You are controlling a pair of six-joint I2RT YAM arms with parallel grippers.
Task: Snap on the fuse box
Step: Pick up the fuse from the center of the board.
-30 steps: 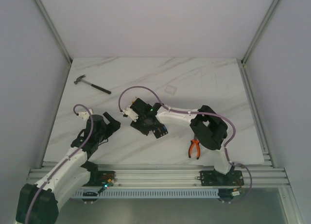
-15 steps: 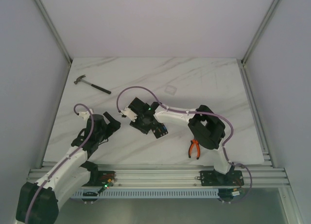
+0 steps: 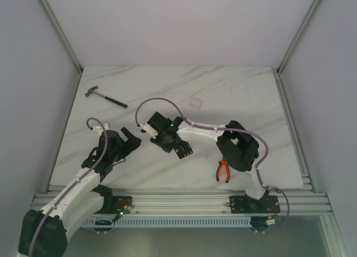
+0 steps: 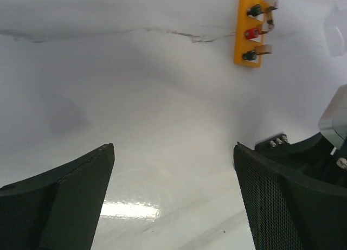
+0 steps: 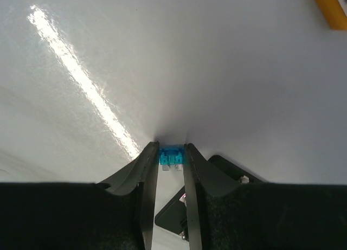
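The fuse box is a small black square box with blue fuses, lying on the marble table near the middle. My right gripper hovers right over its left edge. In the right wrist view the gripper is shut on a tiny blue fuse, and the black box shows below and behind the fingers. My left gripper is open and empty, left of the box. In the left wrist view it is open wide over bare table.
Orange-handled pliers lie near the right arm's base. A hammer lies at the far left. A small clear square piece lies at the back middle. An orange block with dark terminals lies ahead of the left gripper.
The right wrist has shifted only slightly over the fuse box. The left gripper has edged a little toward the middle.
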